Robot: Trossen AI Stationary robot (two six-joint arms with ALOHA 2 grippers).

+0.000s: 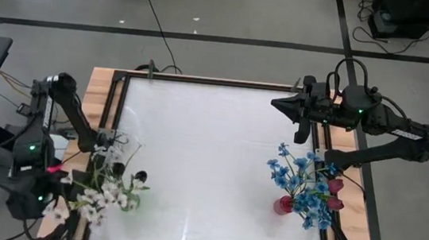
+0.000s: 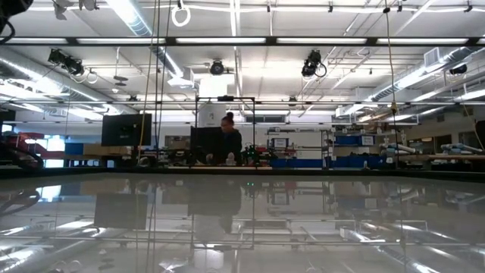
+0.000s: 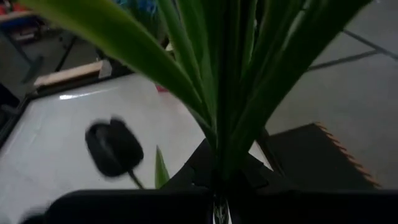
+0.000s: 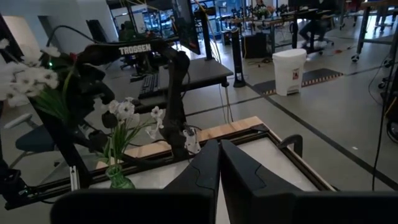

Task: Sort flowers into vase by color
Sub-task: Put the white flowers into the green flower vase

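Note:
My left gripper [image 1: 62, 200] is at the table's near left corner, shut on a green-stemmed flower whose long leaves [image 3: 205, 68] fill the left wrist view. Its white blossoms [image 4: 28, 81] show in the right wrist view. Beside it a green glass vase [image 4: 118, 178] holds white sprays [image 1: 115, 196] and dark buds [image 1: 140, 178]. At the near right a red vase [image 1: 283, 205] holds blue flowers [image 1: 304, 181] and dark red tulips [image 1: 335, 186]. My right gripper [image 1: 274, 103] hovers shut and empty at the far right. My left gripper pinches the flower's green stem [image 3: 219, 180] between its two fingers, low down where the leaves branch off. The leaves fan out past the fingers. The flower is lifted off the table, with its white blossoms above the gripper.
A wooden frame [image 1: 98, 92] with dark rails borders the white tabletop [image 1: 202, 159]. The middle of the table lies between the two vases. A person sits at a desk far behind the table [image 2: 229, 140].

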